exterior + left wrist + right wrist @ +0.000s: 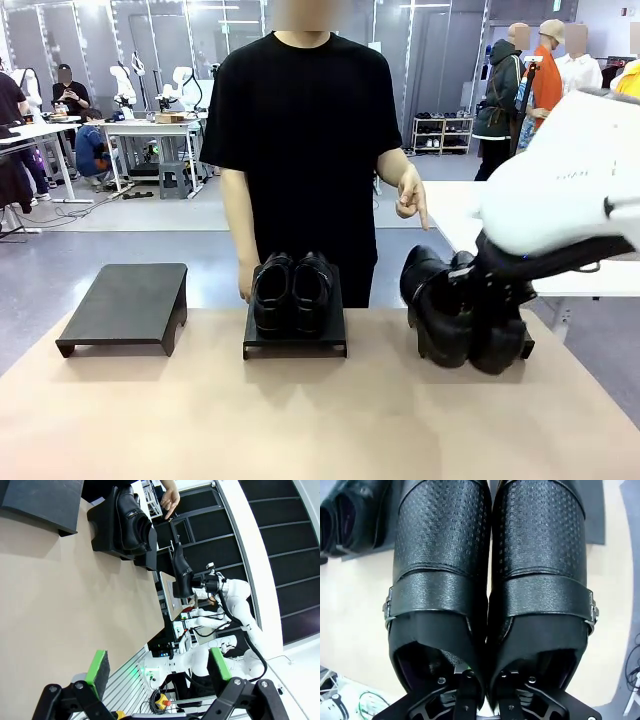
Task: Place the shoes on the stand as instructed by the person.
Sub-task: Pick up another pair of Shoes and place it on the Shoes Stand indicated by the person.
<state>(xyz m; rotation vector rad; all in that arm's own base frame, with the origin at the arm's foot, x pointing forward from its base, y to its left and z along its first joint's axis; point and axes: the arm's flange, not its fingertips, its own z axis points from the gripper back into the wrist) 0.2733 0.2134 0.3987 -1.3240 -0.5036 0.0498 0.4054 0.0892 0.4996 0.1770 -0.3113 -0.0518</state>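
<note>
Right claw (479, 680), nearest the lens in the right wrist view, is closed on a pair of chunky, textured black leather shoes with buckle straps (490, 580), fingers pinching the two inner heel walls together. Front view: same pair (455, 310) hangs toes away from the robot under the white arm, right of the middle black stand (295, 340), over a third black stand (524, 345) partly hidden behind it. Slimmer glossy black dress shoes (292, 290) sit side by side on the middle stand, toes away from the robot. Flat black stand (125, 305), left of the middle one, is bare. All rest on a tan table (320, 420). Person in black T-shirt (300, 140) stands behind the middle stand, one hand (410, 200) pointing down, right of it. Left claw (157, 667): open, green pads apart, holding nothing, above the table.
</note>
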